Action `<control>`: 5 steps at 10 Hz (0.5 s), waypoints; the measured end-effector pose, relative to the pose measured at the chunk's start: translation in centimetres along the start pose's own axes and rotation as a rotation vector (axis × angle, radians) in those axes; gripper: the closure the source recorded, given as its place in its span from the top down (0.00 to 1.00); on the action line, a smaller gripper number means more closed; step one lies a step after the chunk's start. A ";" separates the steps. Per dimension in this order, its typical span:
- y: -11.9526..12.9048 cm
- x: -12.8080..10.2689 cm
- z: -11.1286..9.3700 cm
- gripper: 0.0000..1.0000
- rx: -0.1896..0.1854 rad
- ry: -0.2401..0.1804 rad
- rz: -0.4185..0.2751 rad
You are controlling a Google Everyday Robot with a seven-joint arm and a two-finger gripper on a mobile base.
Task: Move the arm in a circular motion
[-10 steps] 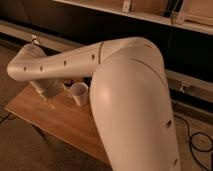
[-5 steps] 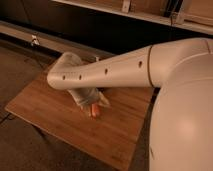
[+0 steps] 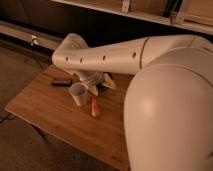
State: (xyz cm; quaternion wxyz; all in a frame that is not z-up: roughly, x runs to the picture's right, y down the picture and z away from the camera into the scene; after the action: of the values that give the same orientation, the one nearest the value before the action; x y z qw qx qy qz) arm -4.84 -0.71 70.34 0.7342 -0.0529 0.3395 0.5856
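1. The jaws stand part open; the gripper hangs low at centre-left of the frame, just above the worktop, partly hidden by the arm.
2. The arm reaches from the large shoulder at lower right across to an elbow at upper left, then bends down. We judge this a mid-sweep pose.
3. Close beside the gripper stand a white cup, an orange carrot-like item and a dark flat object; a low circle risks knocking them.
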 end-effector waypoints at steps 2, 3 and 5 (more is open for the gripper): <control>10.8 -3.2 -2.3 0.65 -0.066 -0.047 -0.109; 14.9 -3.8 -3.3 0.65 -0.107 -0.061 -0.166; 20.4 -3.4 -4.9 0.65 -0.171 -0.082 -0.276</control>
State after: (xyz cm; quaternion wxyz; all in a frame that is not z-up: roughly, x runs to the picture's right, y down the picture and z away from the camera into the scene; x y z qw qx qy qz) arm -25.55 0.47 75.01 0.8136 -0.1373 0.2476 0.5079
